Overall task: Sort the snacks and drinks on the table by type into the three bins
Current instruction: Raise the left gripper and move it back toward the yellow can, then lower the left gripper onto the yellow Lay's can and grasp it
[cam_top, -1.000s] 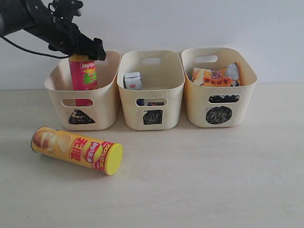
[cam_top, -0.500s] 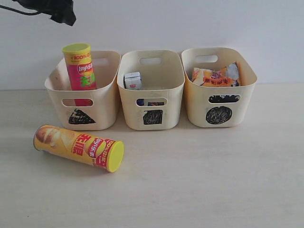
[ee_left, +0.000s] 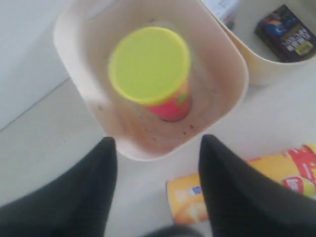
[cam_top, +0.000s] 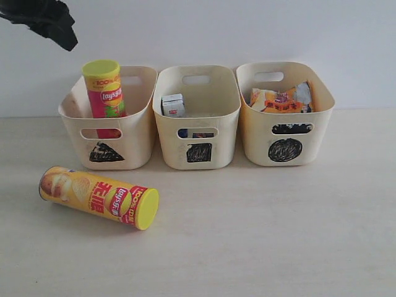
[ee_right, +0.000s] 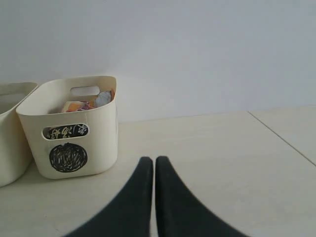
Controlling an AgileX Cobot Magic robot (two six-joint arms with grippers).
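The pink chip tube (cam_top: pixel 105 90) with a yellow lid (ee_left: pixel 149 64) stands upright in the triangle bin (cam_top: pixel 105 151). On the table (cam_top: pixel 260 235) in front of that bin lies the yellow chip tube (cam_top: pixel 99 197) on its side; the left wrist view shows its end (ee_left: pixel 190 205). My left gripper (ee_left: pixel 157 148) is open and empty, high above the triangle bin, and only its dark tip (cam_top: pixel 52 25) shows at the exterior view's top left. The square bin (cam_top: pixel 197 151) holds a blue-white carton (cam_top: pixel 173 105) and a purple carton (ee_left: pixel 287 32). Foil bags (cam_top: pixel 281 99) fill the circle bin (cam_top: pixel 284 148). My right gripper (ee_right: pixel 154 160) is shut, well above the table.
A pale wall (cam_top: pixel 247 31) runs behind the bins. The table's right edge (ee_right: pixel 281 136) shows in the right wrist view, past the circle bin (ee_right: pixel 69 158).
My left gripper let go of the pink tube in the triangle bin and rose up and to the left. The yellow tube shifted slightly on the table.
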